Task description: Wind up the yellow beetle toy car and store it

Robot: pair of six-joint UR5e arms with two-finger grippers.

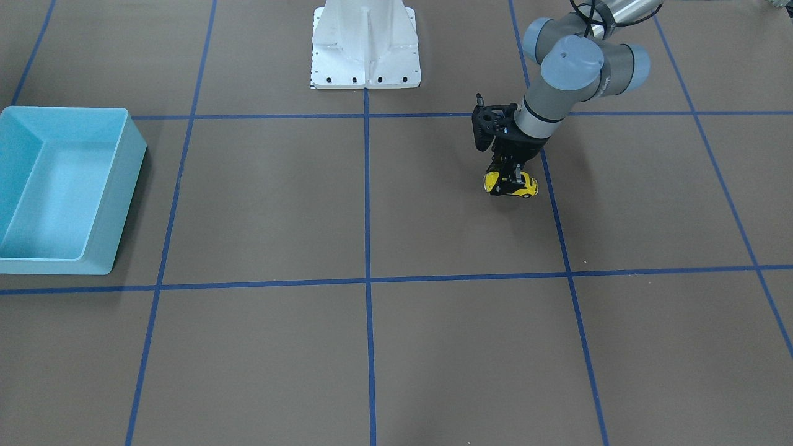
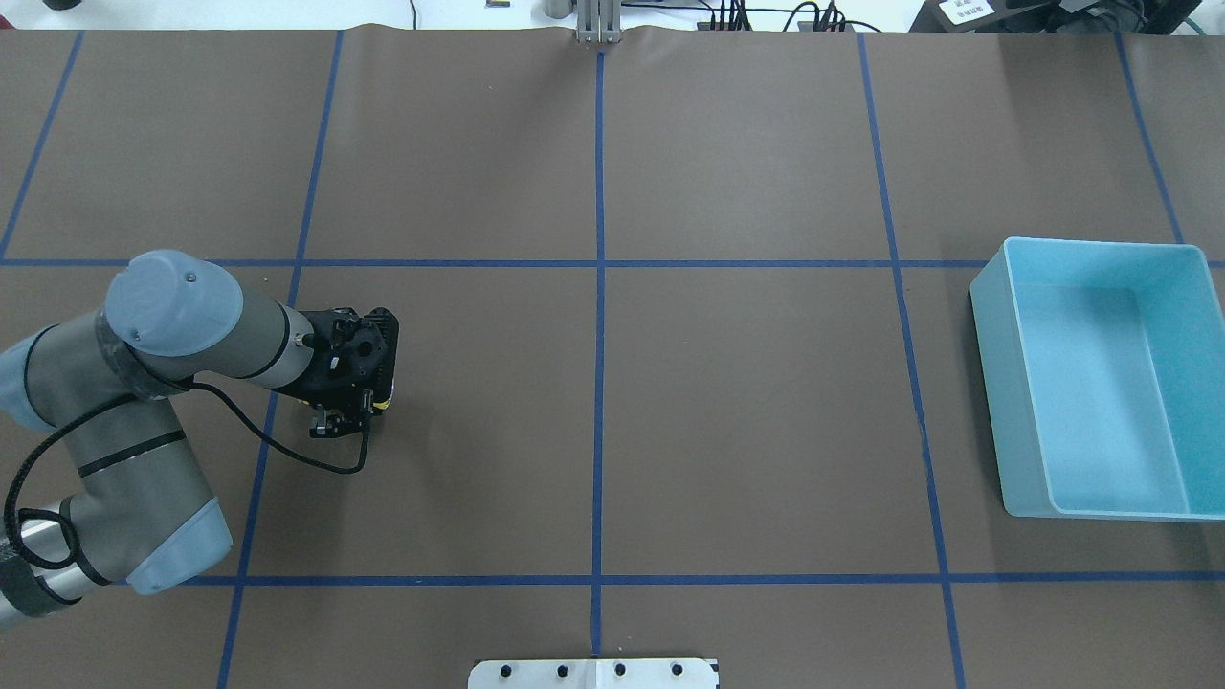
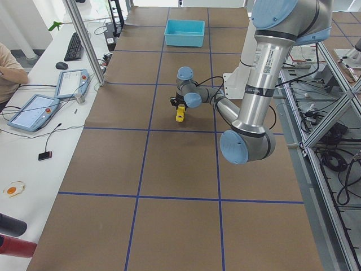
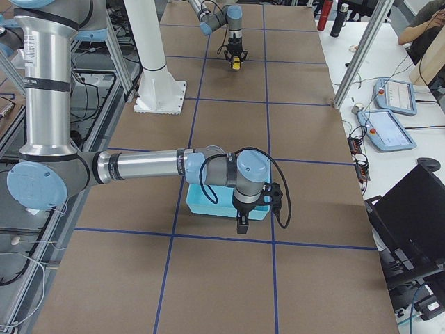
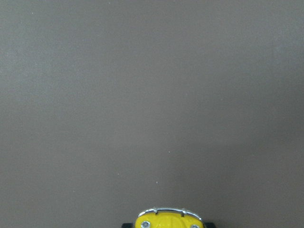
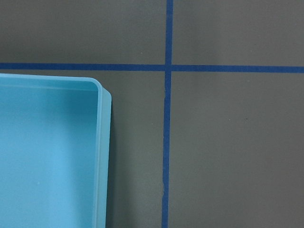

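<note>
The yellow beetle toy car (image 1: 512, 184) sits low over the brown table, and my left gripper (image 1: 508, 178) comes down over it, shut on its body. From overhead the black gripper (image 2: 350, 375) hides nearly all of the car. The left wrist view shows only the car's (image 5: 167, 220) yellow end and silver bumper at the bottom edge. In the side views the car (image 3: 180, 114) (image 4: 236, 64) shows under the same gripper. My right gripper (image 4: 241, 224) hangs by the light blue bin (image 4: 208, 202); I cannot tell whether it is open or shut.
The light blue bin (image 2: 991, 383) (image 1: 118, 204) stands on the far side of the table from the car, and its corner (image 6: 97, 142) fills the left part of the right wrist view. The white robot base (image 1: 365, 46) is at the table's edge. Blue tape lines grid the surface.
</note>
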